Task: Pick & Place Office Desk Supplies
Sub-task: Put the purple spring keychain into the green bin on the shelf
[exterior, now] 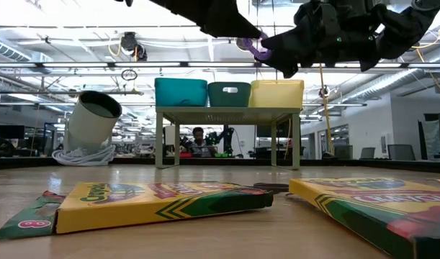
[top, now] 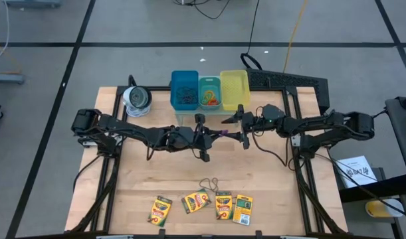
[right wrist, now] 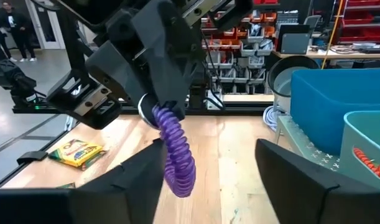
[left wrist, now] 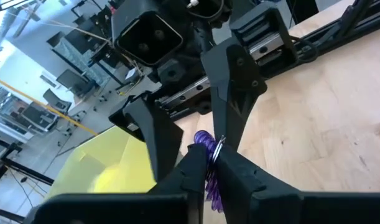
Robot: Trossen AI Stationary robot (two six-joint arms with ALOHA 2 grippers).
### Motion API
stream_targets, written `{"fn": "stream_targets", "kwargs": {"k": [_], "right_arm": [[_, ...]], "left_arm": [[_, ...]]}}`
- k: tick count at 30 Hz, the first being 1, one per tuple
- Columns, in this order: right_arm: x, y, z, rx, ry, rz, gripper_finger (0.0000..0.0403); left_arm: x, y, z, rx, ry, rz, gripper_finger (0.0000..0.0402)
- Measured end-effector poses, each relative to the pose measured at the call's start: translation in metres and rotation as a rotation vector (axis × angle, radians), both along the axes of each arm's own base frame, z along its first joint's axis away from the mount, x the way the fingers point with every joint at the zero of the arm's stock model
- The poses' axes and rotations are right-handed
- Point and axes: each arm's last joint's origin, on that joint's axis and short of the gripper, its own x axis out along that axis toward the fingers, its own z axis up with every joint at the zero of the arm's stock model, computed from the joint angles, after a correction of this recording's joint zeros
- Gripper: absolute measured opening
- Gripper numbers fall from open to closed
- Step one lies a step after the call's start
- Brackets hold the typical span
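Note:
A purple coiled ring band (right wrist: 177, 155) hangs in the air above the table's middle, under the fingers of my left gripper (left wrist: 208, 163), which is shut on it. My right gripper (right wrist: 208, 149) faces it from the table's right, open, one finger on each side of the band; whether a finger touches it I cannot tell. In the high view the two grippers (top: 212, 135) (top: 237, 129) meet in front of the bins. Several yellow-and-green crayon boxes (top: 201, 206) lie flat near the front edge, with thin wiry loops (top: 209, 184) just behind them. My left gripper pinches the purple band's upper end (right wrist: 153, 113) between its two fingertips, coming level from the table's left. The rest of the coil hangs slack below the fingers, lifted clear of the table.
A blue bin (top: 185, 89), a teal bin (top: 210, 93) and a yellow bin (top: 234, 88) stand on a small raised stand at the far edge. A silvery-white roll (top: 136, 99) lies at the far left. Bare wood lies between the grippers and the crayon boxes.

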Motion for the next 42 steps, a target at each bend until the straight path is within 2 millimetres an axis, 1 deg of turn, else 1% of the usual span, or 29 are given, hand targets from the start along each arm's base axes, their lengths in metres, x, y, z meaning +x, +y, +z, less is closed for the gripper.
{"fn": "stream_targets", "kwargs": {"k": [3, 9, 11, 14, 17, 19, 23, 26, 30, 33, 36, 39, 42], "right_arm": [[0.0, 0.0, 0.0, -0.003, 0.002, 0.001, 0.0201], [0.0, 0.0, -0.001, -0.024, 0.004, 0.002, 0.0112], [0.0, 0.0, -0.001, -0.031, 0.004, 0.002, 0.0083], [0.0, 0.0, -0.001, -0.053, 0.001, 0.003, 0.0043], [0.0, 0.0, -0.001, -0.076, -0.002, 0.003, 0.0014], [0.0, 0.0, -0.001, -0.094, -0.002, 0.004, 0.001], [0.0, 0.001, -0.001, -0.097, 0.001, 0.03, 0.0019], [0.0, 0.001, -0.001, -0.097, 0.0, 0.034, 0.0019], [0.0, 0.001, -0.001, -0.097, 0.0, 0.034, 0.0014], [0.0, 0.001, -0.001, -0.097, 0.001, 0.033, 0.0015], [0.0, 0.001, -0.002, -0.095, 0.005, 0.032, 0.0016], [0.0, 0.001, -0.004, -0.093, 0.026, 0.031, 0.0017], [-0.002, -0.001, -0.004, -0.087, 0.046, 0.022, 0.0017]], "left_arm": [[0.0, 0.001, 0.0, 0.0, 0.0, 0.002, 0.0037], [0.0, 0.001, 0.0, -0.003, -0.001, 0.004, 0.0019], [0.0, 0.001, 0.0, -0.002, -0.001, 0.004, 0.0018], [0.0, 0.001, 0.0, -0.006, -0.002, 0.005, 0.0029], [0.0, 0.001, 0.0, -0.025, -0.008, 0.01, 0.0044], [0.0, 0.001, 0.0, -0.041, -0.014, 0.014, 0.0052], [0.0, 0.002, 0.002, -0.105, -0.053, 0.06, 0.0067], [0.0, 0.002, 0.002, -0.168, -0.08, 0.088, 0.0089], [0.001, 0.003, 0.005, -0.207, -0.125, 0.102, 0.014], [0.0, 0.002, 0.008, -0.29, -0.164, 0.105, 0.0184], [-0.004, 0.002, 0.012, -0.368, -0.16, 0.069, 0.0223], [-0.017, 0.004, 0.025, -0.4, -0.148, 0.071, 0.025], [-0.041, 0.008, 0.049, -0.408, -0.142, 0.107, 0.0264]]}}
